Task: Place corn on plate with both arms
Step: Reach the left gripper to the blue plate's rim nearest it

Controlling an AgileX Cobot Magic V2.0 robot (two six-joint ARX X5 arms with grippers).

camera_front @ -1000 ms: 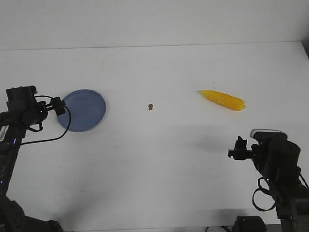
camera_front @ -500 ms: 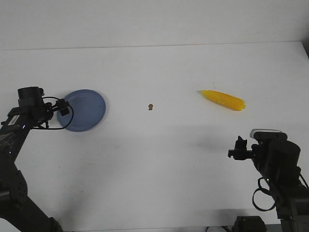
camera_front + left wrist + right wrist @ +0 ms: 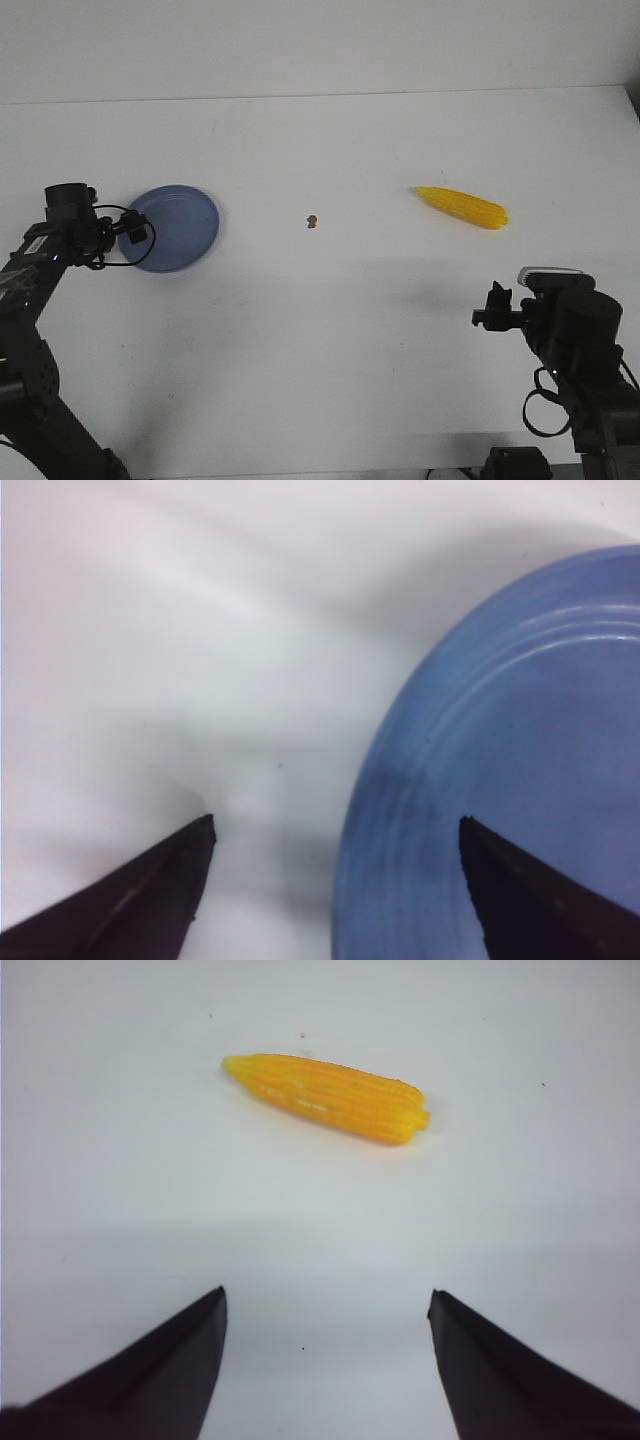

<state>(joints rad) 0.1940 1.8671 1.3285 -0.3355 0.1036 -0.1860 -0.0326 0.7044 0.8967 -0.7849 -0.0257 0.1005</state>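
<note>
Front camera overlooks the whole table (image 3: 340,330); wrist cameras look close, sharing its plate (image 3: 520,780) and corn (image 3: 325,1097).

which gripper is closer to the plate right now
Left. The left gripper is at the plate's left rim, its open fingers straddling the edge. The right gripper is far across the table, open and facing the corn.

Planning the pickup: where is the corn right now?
In the front view the corn lies on the table's right side, pointed tip toward the brown speck, far from the plate and beyond the open right hand.
</note>
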